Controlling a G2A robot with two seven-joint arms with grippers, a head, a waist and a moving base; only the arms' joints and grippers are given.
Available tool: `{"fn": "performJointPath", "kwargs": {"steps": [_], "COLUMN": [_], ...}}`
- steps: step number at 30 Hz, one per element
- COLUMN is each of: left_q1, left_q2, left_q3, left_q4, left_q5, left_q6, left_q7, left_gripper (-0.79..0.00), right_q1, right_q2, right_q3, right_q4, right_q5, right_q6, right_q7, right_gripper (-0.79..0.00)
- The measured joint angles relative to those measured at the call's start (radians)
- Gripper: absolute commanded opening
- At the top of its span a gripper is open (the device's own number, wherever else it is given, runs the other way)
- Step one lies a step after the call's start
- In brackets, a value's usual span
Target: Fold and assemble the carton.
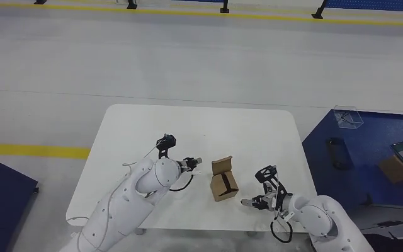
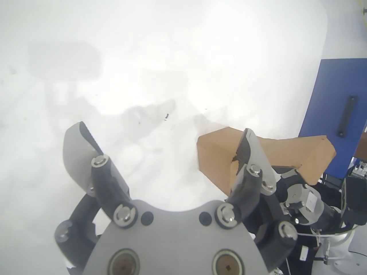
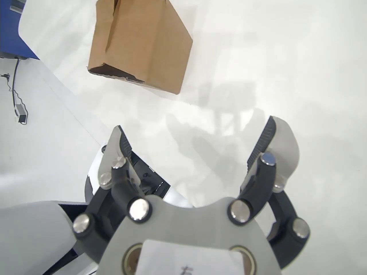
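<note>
My left gripper (image 2: 162, 135) is spread wide with nothing between its jaws. It is held low over the table (image 2: 143, 44), with the forearm coming in from my left and pointing across at the carton (image 2: 215, 150). My right gripper (image 3: 196, 128) is also spread and empty. It hovers by the table's near edge, aimed at the carton's near end but apart from it.

The carton, brown corrugated cardboard, rests on the front half of the table between my two grippers. Its long axis runs roughly from me toward the far side, on a slight slant. One flap (image 1: 221, 165) stands up at the far end, just beside my left gripper; I cannot tell whether they touch. At the near end a dark gap shows along the carton's edge.

The table is white with rounded corners. A blue cabinet (image 1: 343, 157) stands off its right side, with a clear box (image 1: 347, 117) on top. A pale floor (image 1: 189, 57) crossed by yellow lines (image 1: 44, 151) lies around.
</note>
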Motion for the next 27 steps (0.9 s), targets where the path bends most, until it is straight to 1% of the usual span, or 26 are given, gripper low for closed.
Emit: {"fn": "performJointPath", "kwargs": {"steps": [2, 3, 5, 7, 9, 13, 17, 21, 27], "left_q1": [-0.033, -0.056, -0.088, -0.110, -0.114, -0.100, -0.070, -0.032, -0.001], "left_q2": [-0.020, -0.032, -0.048, -0.063, -0.072, -0.073, -0.066, -0.058, -0.053], "left_q3": [0.033, 0.052, 0.078, 0.099, 0.108, 0.114, 0.126, 0.109, 0.106], "left_q4": [0.040, 0.070, 0.115, 0.147, 0.156, 0.140, 0.095, 0.050, 0.007], "left_q5": [-0.032, -0.056, -0.071, -0.076, -0.079, -0.059, -0.007, -0.003, 0.033], "left_q6": [-0.033, -0.072, -0.111, -0.131, -0.137, -0.151, -0.141, -0.134, -0.115], "left_q7": [-0.017, -0.043, -0.065, -0.067, -0.059, -0.067, -0.088, -0.109, -0.117], "left_gripper": [0.000, 0.000, 0.000, 0.000, 0.000, 0.000, 0.000, 0.000, 0.000], "right_q1": [0.012, 0.021, 0.034, 0.048, 0.061, 0.080, 0.095, 0.109, 0.126], "right_q2": [-0.003, -0.006, -0.008, -0.010, -0.012, -0.015, -0.017, -0.021, -0.025], "right_q3": [-0.020, -0.031, -0.043, -0.049, -0.053, -0.061, -0.071, -0.088, -0.101], "right_q4": [0.010, 0.017, 0.028, 0.039, 0.049, 0.060, 0.066, 0.071, 0.081], "right_q5": [-0.011, -0.011, -0.004, 0.007, 0.017, 0.020, 0.011, -0.010, -0.018], "right_q6": [0.025, 0.038, 0.051, 0.066, 0.081, 0.104, 0.131, 0.160, 0.182], "right_q7": [-0.013, -0.019, -0.023, -0.028, -0.032, -0.039, -0.048, -0.053, -0.067], "right_gripper": [0.000, 0.000, 0.000, 0.000, 0.000, 0.000, 0.000, 0.000, 0.000]}}
